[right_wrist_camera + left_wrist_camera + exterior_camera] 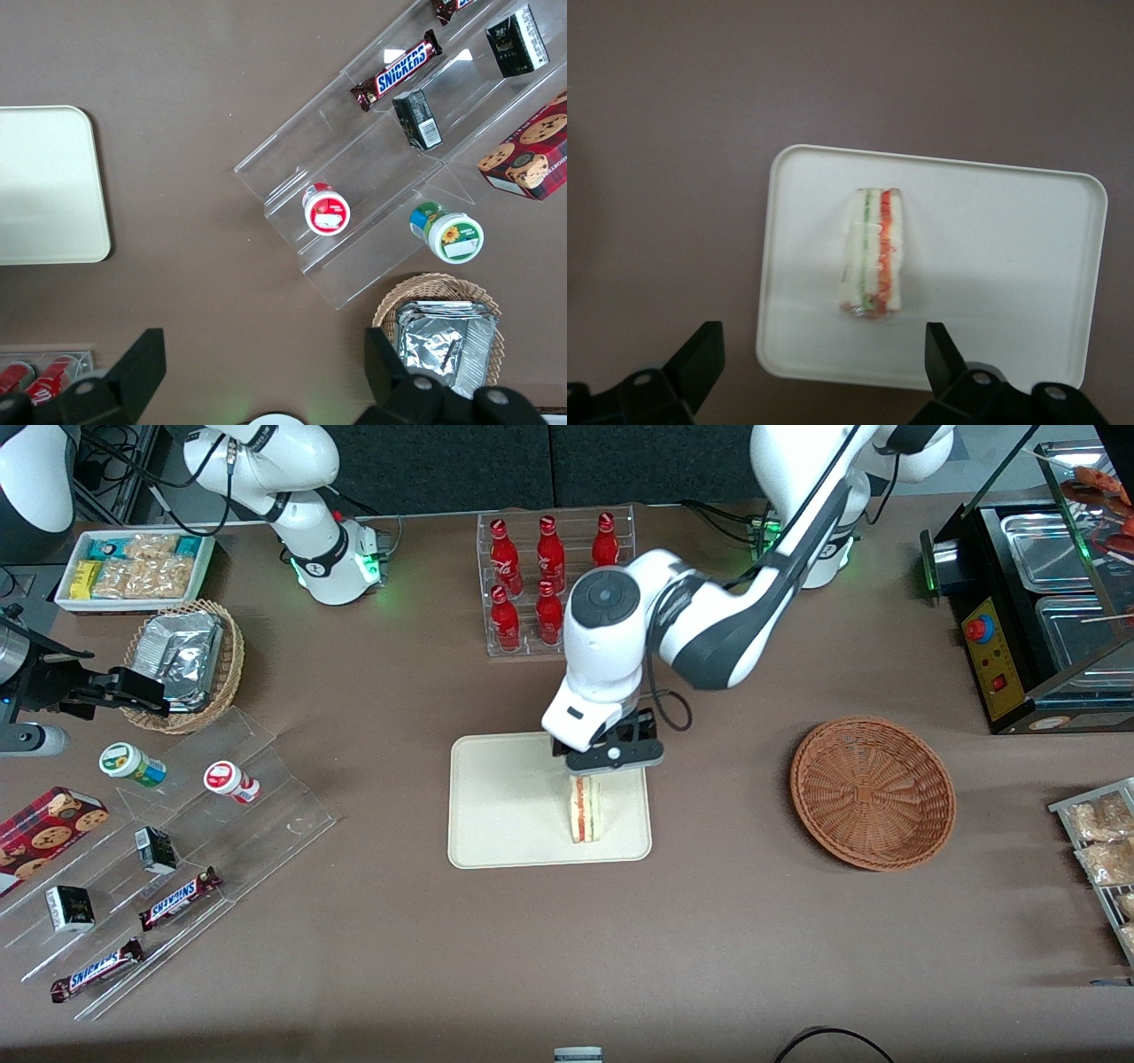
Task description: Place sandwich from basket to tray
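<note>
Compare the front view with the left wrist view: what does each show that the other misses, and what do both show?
Front only: the empty basket toward the working arm's end, the bottle rack, and the snack shelf toward the parked arm's end. Left wrist only: the gripper open, its fingers spread wide above the tray and clear of the sandwich. Both: the sandwich standing on its edge on the tray, filling stripes showing.

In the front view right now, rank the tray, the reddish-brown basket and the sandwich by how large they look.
1. tray, largest.
2. basket, slightly narrower than the tray but close in depth.
3. sandwich, clearly smallest, standing on the tray.
The gripper is open high above the sandwich.
</note>
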Controlling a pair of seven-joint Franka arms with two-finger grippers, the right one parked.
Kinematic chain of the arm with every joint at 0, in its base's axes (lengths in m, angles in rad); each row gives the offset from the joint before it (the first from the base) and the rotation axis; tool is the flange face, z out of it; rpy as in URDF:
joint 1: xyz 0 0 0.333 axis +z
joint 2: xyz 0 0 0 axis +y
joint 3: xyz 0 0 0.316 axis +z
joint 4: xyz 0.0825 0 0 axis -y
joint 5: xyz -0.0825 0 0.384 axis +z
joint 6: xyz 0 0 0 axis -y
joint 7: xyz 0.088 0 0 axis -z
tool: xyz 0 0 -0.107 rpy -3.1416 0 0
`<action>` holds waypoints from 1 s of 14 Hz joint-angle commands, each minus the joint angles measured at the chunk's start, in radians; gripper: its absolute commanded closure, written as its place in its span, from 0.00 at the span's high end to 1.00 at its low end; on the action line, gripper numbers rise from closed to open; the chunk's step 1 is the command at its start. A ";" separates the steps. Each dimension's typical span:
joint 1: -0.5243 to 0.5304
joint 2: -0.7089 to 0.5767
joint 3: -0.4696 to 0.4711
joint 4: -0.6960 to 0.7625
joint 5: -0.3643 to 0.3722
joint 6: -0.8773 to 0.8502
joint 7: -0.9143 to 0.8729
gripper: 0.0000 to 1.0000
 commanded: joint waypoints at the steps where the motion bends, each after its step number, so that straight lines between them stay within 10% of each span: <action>1: 0.064 -0.139 0.001 -0.025 -0.052 -0.104 0.013 1.00; 14: 0.501 -0.437 0.006 -0.036 -0.192 -0.512 0.631 1.00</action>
